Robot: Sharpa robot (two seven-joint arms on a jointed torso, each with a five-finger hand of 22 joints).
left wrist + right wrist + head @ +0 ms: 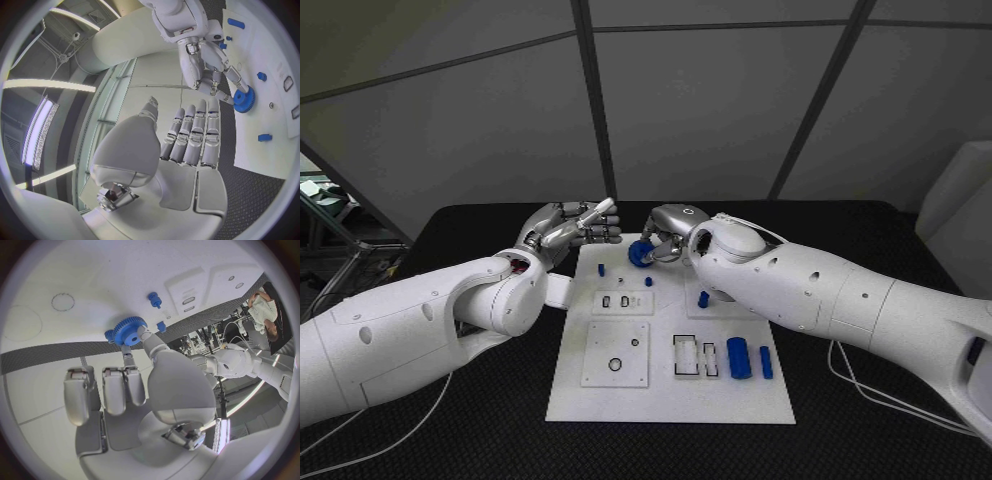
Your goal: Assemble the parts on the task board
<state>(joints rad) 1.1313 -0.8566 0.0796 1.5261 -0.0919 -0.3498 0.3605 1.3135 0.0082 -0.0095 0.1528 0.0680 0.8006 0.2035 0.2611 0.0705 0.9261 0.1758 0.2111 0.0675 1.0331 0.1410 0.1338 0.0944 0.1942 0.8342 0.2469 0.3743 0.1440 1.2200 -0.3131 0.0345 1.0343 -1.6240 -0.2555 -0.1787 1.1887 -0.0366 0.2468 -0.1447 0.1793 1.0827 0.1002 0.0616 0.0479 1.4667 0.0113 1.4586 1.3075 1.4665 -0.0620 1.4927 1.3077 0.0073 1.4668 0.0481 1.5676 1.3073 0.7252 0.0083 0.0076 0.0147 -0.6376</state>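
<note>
The white task board (668, 395) lies in the middle of the black table. My right hand (672, 232) pinches a blue gear (642, 254) between thumb and a finger over the board's far edge. The wrist views show the same gear (129, 330) (244, 99) close to the board (94, 280); whether it touches I cannot tell. My left hand (574, 228) hovers at the board's far left corner, fingers (194, 135) straight and holding nothing. Small blue pegs (602, 269) (648, 281) (702, 298) stand on the far half. Two blue cylinders (738, 357) (766, 361) lie at the near right.
The board carries square inset plates, a black ring (613, 367) and narrow rectangular slots (689, 355). Thin cables (877, 385) trail over the table to the right of the board. Grey wall panels rise behind the table's far edge.
</note>
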